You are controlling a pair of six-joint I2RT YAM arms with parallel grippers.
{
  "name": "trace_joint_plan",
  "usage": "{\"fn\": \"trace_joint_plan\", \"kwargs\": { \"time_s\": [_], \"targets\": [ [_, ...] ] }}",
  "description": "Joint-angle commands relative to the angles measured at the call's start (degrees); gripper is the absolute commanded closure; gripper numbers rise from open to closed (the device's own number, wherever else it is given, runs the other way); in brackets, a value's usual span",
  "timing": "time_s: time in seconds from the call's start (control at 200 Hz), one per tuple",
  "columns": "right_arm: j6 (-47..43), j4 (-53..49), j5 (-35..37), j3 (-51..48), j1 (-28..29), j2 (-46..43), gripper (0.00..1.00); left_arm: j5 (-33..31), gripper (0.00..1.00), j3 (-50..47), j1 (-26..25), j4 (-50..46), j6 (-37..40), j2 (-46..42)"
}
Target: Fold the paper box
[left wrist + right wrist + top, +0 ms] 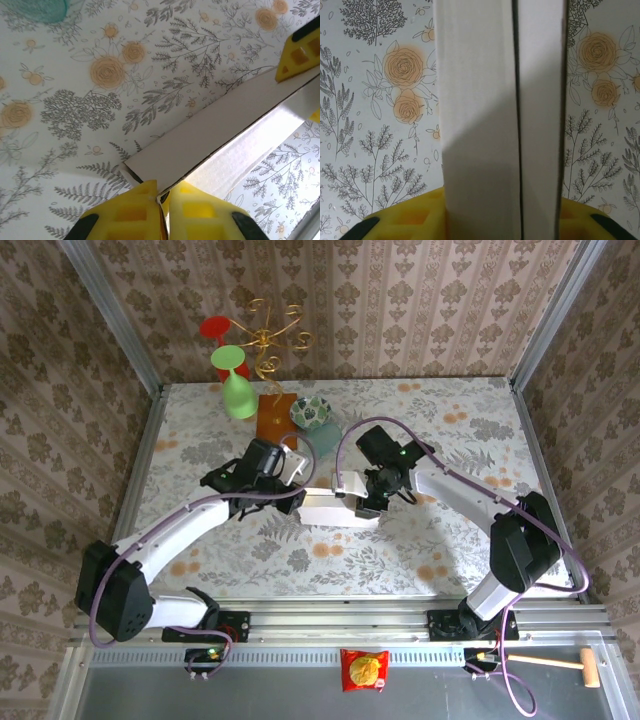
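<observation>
Lying near the centre of the tabletop (330, 565), the box (335, 510) looks partly folded. In the right wrist view two pale panels meet along a dark seam, and in the left wrist view one panel rises off another along a crease. Any end flaps are probably not yet closed, so the job seems about midway. In the top view its long axis runs from 9 to 3 o'clock. The left gripper (160, 194) pinches its fingers (130, 212) tight on the 9 o'clock corner. The right gripper (500, 222) has its fingers (405, 222) straddling two of the box's panels at the 3 o'clock end; whether they press or sit slack cannot be told.
</observation>
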Motion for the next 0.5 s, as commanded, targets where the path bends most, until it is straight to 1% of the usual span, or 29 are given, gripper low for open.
{"fn": "trace_joint_plan", "kwargs": {
  "time_s": [0.0, 0.32, 0.385, 0.495],
  "targets": [
    [1.9, 0.9, -1.3, 2.1, -0.2, 0.5, 0.6, -1.0, 0.95, -1.6, -1.3, 0.9, -1.3, 1.2],
    [8.6, 2.9, -2.6, 2.7, -2.2, -2.1, 0.39, -3.5, 0.98, -2.0, -3.2, 1.9, -2.1, 2.3],
    [11.7, 4.0, -2.8, 2.9, -3.0, -3.3, 0.36, -4.0, 0.98, -2.0, -3.4, 1.8, -2.2, 2.2],
    [18.7, 6.3, -2.8, 3.1, -4.5, -6.3, 0.36, -4.9, 0.98, -1.8, -3.8, 1.8, -2.2, 2.0]
  ]
}}
